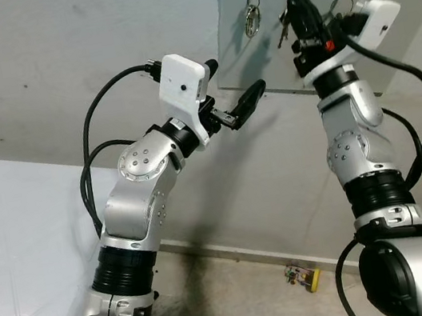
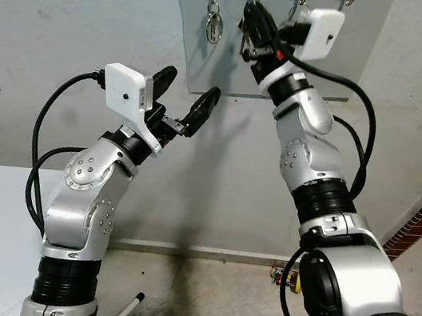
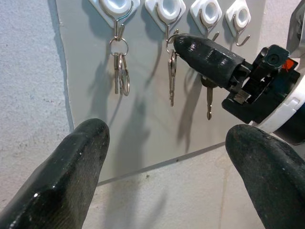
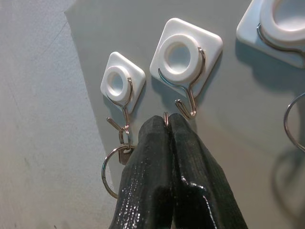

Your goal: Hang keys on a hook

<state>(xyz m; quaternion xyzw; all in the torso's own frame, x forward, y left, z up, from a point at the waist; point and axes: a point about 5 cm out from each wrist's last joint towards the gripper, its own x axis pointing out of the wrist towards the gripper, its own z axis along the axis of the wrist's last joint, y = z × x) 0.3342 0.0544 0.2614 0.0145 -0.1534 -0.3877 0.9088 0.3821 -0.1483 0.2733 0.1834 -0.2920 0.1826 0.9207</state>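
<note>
My right gripper [image 4: 167, 125] is raised to the grey board [image 1: 260, 60] on the wall, its two fingers pressed together on the ring of the keys [image 3: 208, 98], whose blades dangle below the fingertips in the left wrist view. A sliver of the ring [image 4: 166, 118] pokes out between the tips, just beside the upturned end of the second hook [image 4: 185, 107] and, as far as I can tell, not yet over it. So I judge this to be the hanging step itself, nearly at its end: next I would need to lift the ring a little above the hook's tip, carry it over the wire, lower it until it seats, and only then part the fingers. The first hook [image 4: 121, 125] already carries a key ring [image 4: 110, 174], so I must keep clear of it. My left gripper [image 1: 229, 94] is held up nearby, fingers spread wide and holding nothing. I can read no brand, label or writing anywhere.
</note>
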